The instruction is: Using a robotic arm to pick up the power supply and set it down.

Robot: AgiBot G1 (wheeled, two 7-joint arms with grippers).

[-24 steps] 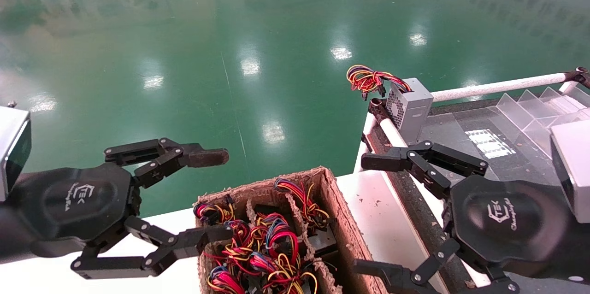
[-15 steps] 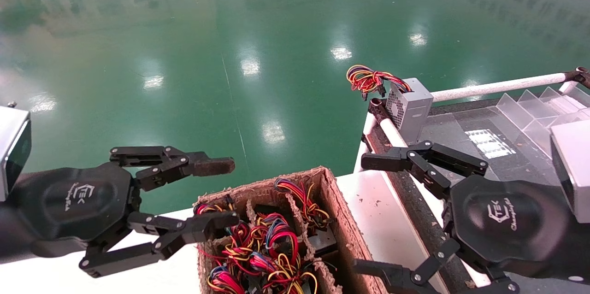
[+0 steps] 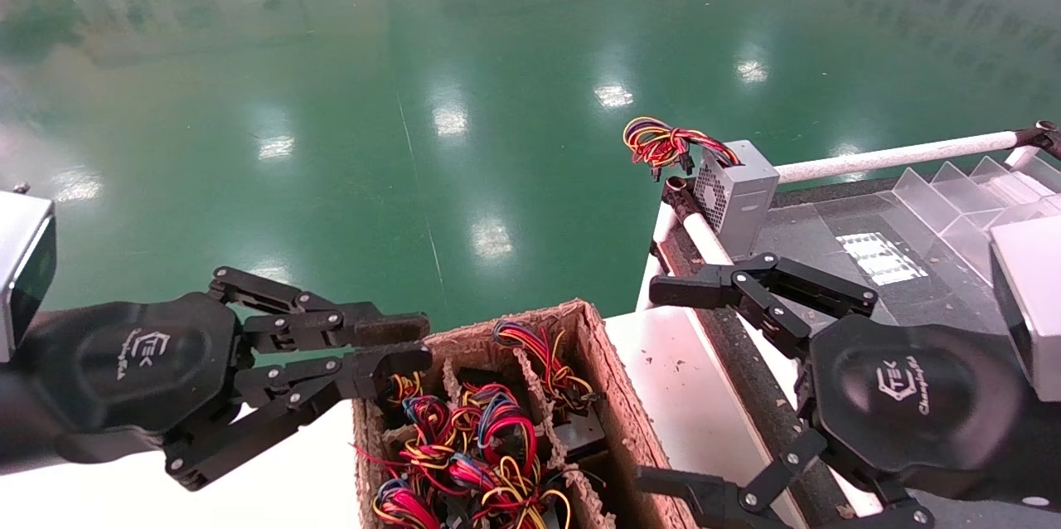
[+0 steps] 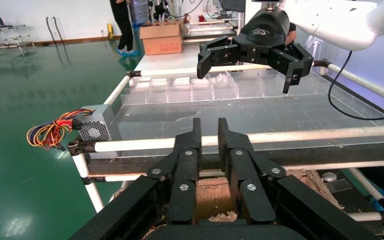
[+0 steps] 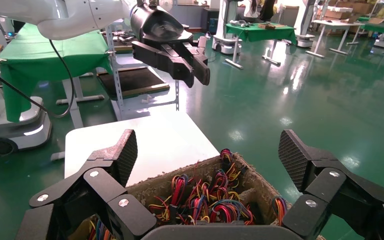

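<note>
Left gripper, nearly closed, empty, hovers at the cardboard box of wires; right gripper wide; power supplies apparently buried.

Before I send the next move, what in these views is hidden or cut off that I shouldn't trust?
- Power supply bodies in the cardboard box: head view, buried under wire bundles; box cut by the bottom edge.
- Box interior: left wrist view, blocked by the left gripper, fingers nearly shut.
- Right gripper: head view, lower finger cut by the bottom edge.
- Grey power supply on the rack: head view, its base hidden behind the rail.
</note>
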